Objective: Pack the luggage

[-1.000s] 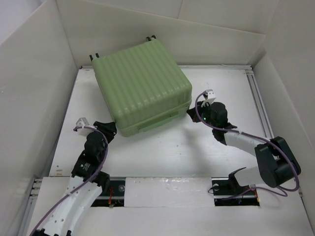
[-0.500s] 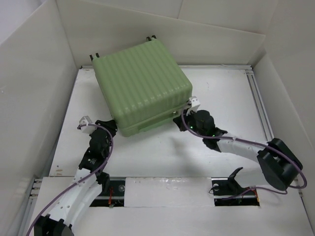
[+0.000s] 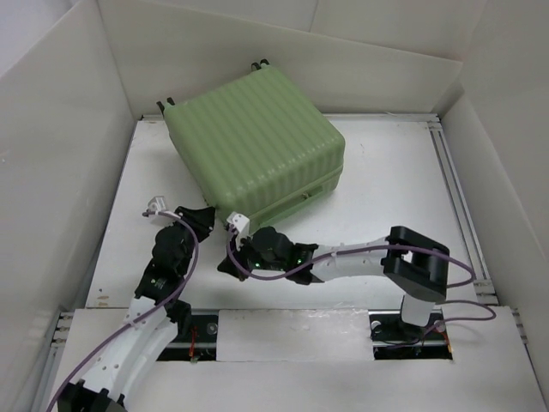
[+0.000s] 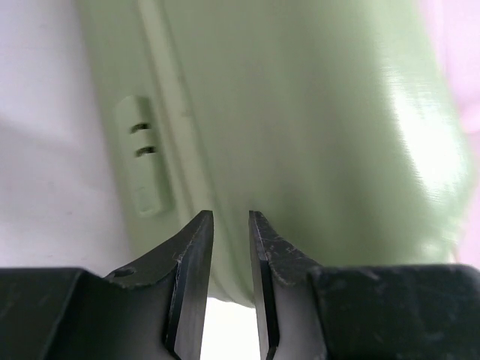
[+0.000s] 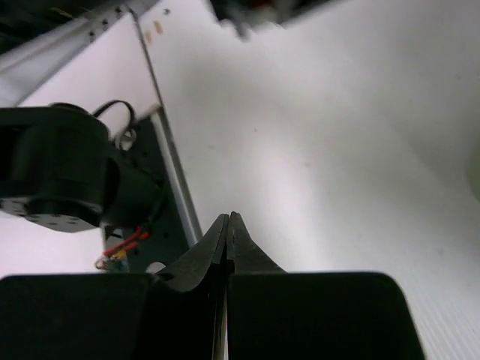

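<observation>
The luggage (image 3: 253, 142), a pale green ribbed hard-shell suitcase, lies closed and flat at the back of the table, turned at an angle. It fills the left wrist view (image 4: 300, 112), where its side seam and a small slotted foot (image 4: 142, 165) show. My left gripper (image 3: 204, 216) sits right at its front left corner, jaws a narrow gap apart with nothing between them (image 4: 231, 214). My right gripper (image 3: 224, 265) is stretched low across the table in front of the suitcase, pointing toward the left arm's base, shut and empty (image 5: 228, 215).
White walls close in the table on the left, back and right. A metal rail (image 3: 455, 180) runs along the right edge. A black motor and mounting rail of the left arm's base (image 5: 60, 172) lie just ahead of the right gripper.
The right arm swept from the suitcase's right side across its front to the left. The suitcase turned slightly. The left gripper narrowed and edged up to the suitcase corner.
</observation>
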